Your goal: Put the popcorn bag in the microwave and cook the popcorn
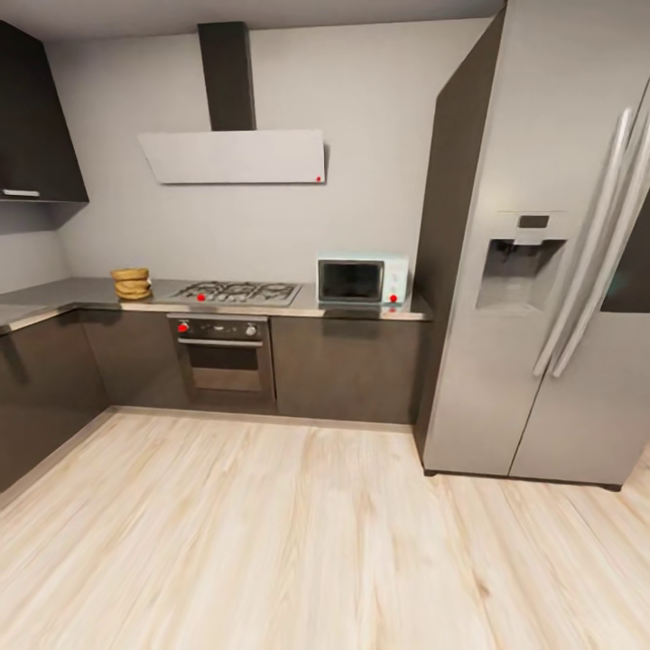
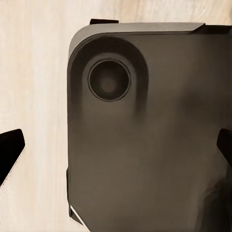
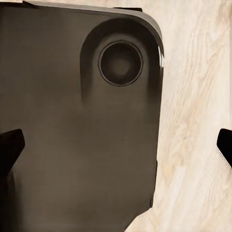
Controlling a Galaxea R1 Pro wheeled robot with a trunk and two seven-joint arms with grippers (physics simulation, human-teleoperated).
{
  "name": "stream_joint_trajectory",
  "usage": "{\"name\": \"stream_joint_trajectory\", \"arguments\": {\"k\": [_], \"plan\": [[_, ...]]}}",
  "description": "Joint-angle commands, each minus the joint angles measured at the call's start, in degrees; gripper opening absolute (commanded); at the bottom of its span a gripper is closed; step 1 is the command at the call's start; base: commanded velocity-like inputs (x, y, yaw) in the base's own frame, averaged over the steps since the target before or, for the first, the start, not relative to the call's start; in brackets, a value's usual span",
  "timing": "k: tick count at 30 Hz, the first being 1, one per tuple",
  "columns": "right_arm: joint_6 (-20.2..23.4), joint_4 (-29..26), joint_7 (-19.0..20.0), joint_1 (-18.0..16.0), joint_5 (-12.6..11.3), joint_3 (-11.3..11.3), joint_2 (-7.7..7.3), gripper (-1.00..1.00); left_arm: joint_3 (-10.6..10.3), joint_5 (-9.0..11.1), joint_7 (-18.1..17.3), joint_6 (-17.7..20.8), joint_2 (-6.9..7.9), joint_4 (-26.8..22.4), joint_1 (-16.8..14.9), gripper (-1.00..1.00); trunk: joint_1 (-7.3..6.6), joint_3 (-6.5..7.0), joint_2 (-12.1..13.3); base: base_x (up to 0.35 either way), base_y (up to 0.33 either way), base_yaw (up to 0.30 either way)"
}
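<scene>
While the robot stands well back on the wood floor (image 1: 298, 533), the popcorn bag (image 1: 132, 283) is seen upright on the countertop (image 1: 81, 292), left of the hob (image 1: 236, 292), with the microwave (image 1: 362, 279) near the right end. Left gripper (image 2: 116, 145) and right gripper (image 3: 116, 145) are spread wide and empty, pointed down at the robot's dark base (image 2: 145, 154). Neither arm is judged nearer.

One popcorn bag (image 1: 131, 283), one microwave (image 1: 362, 279), one oven (image 1: 222, 357), one fridge (image 1: 551, 271).

Head view distant, facing countertop (image 1: 361, 311); wrist views downward (shared: floor (image 2: 34, 72)), near base (image 3: 72, 145).
</scene>
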Motion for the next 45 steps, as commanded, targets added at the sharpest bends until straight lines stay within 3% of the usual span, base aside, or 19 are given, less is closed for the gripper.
{"name": "stream_joint_trajectory", "arguments": {"k": [1,45], "plan": [[-0.2,0.0,0.0,0.0,0.0,0.0,0.0,1.0,0.0,0.3,0.0,-0.1,-0.01,0.0,0.0,1.0,0.03,-0.04,0.0,0.324,0.0,0.0],[-0.5,0.0,0.0,0.0,-0.1,0.0,-0.09,1.0,0.0,0.3,0.0,-0.1,-0.01,0.0,0.0,1.0,0.03,-0.04,0.0,0.324,0.08,-0.038]]}}
